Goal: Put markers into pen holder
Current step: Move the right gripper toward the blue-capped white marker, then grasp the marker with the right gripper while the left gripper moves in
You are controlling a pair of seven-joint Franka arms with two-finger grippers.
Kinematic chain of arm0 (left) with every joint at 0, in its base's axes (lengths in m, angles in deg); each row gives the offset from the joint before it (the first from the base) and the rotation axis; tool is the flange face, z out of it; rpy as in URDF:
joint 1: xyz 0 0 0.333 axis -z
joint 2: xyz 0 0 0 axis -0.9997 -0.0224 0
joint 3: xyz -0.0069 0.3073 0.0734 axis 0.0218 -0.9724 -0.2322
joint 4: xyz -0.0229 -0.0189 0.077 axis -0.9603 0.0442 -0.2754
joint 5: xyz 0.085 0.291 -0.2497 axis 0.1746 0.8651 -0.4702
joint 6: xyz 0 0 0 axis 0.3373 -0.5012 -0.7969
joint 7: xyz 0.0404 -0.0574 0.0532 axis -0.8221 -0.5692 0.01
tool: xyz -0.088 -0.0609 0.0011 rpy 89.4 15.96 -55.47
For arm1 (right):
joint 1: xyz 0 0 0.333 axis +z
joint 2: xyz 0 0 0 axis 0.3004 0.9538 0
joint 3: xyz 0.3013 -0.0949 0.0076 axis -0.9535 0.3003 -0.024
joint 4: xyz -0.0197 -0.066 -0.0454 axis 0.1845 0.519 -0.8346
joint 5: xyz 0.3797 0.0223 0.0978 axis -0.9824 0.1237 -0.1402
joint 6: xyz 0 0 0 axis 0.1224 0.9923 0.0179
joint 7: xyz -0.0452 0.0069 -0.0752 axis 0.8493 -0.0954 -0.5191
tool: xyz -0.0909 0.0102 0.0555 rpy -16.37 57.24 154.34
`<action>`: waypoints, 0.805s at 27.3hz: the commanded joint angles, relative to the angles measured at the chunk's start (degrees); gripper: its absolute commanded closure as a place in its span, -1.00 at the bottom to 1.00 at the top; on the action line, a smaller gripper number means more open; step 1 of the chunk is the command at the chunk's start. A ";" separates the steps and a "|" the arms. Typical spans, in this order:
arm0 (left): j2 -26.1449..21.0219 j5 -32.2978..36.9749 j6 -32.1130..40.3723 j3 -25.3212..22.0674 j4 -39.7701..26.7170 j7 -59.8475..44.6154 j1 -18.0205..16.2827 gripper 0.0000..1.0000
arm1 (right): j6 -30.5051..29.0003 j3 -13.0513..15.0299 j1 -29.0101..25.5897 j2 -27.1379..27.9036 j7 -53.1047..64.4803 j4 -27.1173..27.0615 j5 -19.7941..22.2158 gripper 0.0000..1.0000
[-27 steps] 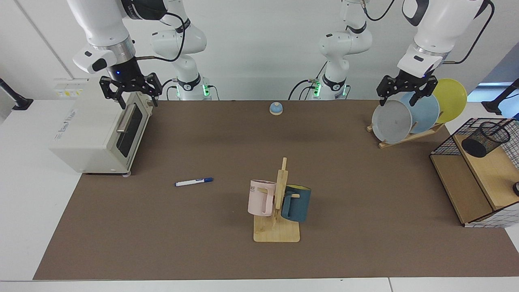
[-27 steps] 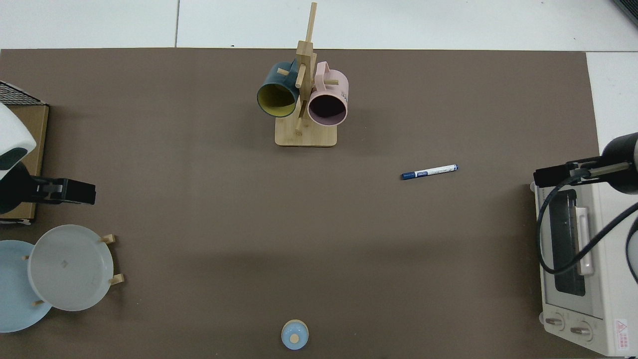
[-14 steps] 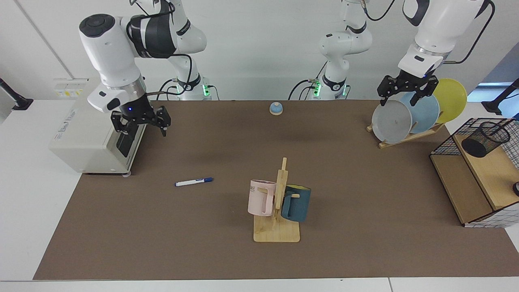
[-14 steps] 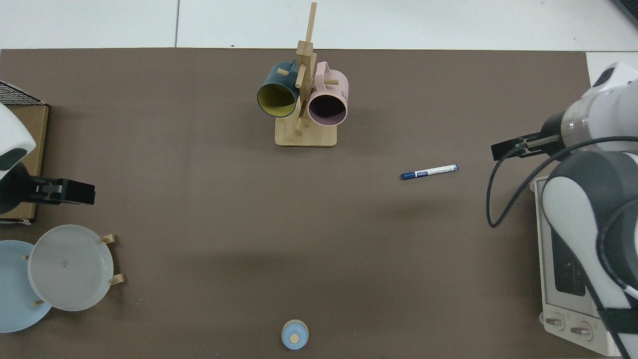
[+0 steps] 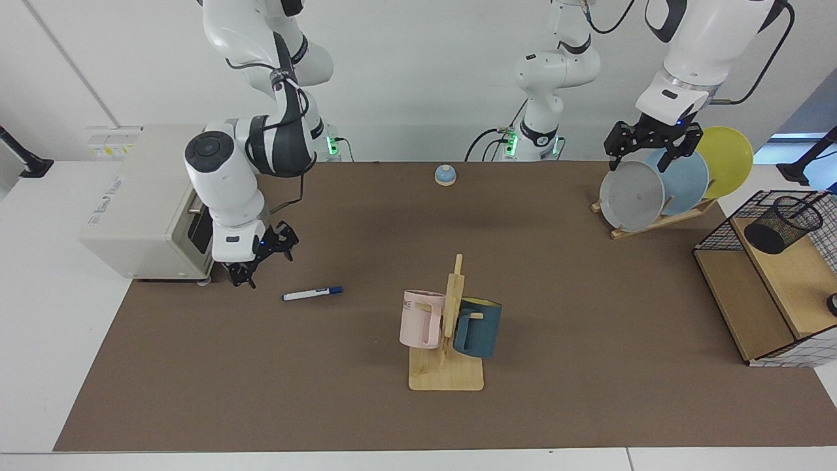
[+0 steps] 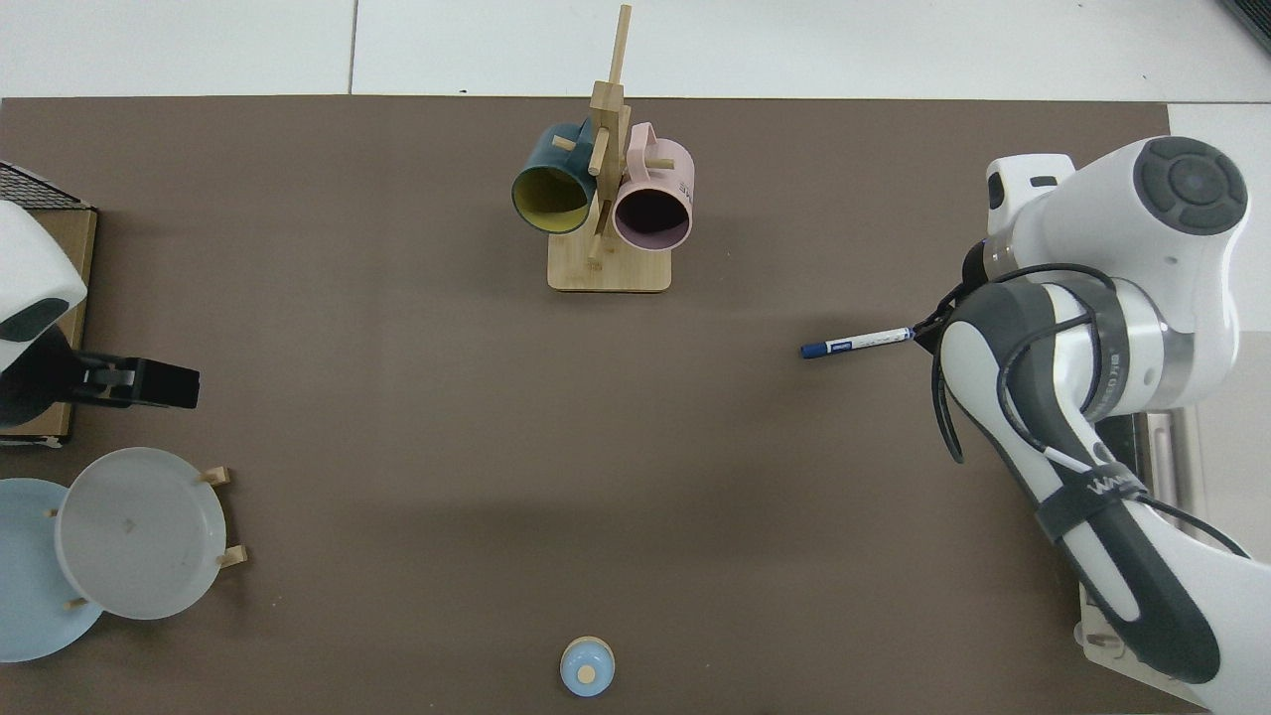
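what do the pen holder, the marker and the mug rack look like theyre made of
The pen holder looks like black metal wire mesh: you can see through its wall. The marker seems to be smooth plastic, with a white barrel and a dark blue cap. The mug rack looks like pale bamboo or light wood, matte, with a flat base and pegs.

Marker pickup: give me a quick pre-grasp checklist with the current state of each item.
1. Marker lies flat on the mat, clear of other things: ok.
2. Right gripper is open: ok.
3. Right gripper is over the marker: not ok, it is still well above the mat, beside the white end, toward the toaster oven.
4. Pen holder stands upright: not ok, it leans in the wire basket.
5. Left gripper waits above the plate rack, out of the way: ok.
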 commanded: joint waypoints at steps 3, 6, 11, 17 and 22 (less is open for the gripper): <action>0.33 -0.70 -4.63 0.13 -3.86 2.07 0.58 -1.00 | -10.05 -0.14 -0.16 2.69 18.95 6.97 -1.16 -1.00; -0.64 -0.79 -5.79 0.22 -4.56 3.47 1.02 -1.00 | -10.06 -0.14 1.24 4.27 22.73 7.05 -1.07 -1.00; -1.61 -1.05 -5.88 0.30 -4.74 6.55 1.11 -1.00 | -10.14 -0.14 2.13 4.36 25.72 8.20 -1.07 -1.00; -1.61 -2.02 -5.88 0.30 -5.44 14.71 1.46 -1.00 | -11.89 -0.23 1.52 5.15 28.19 7.93 -0.98 -1.00; -1.17 -3.60 -5.26 0.39 -6.06 21.13 3.30 -1.00 | -15.50 -0.23 1.07 7.79 30.21 7.14 -1.24 -1.00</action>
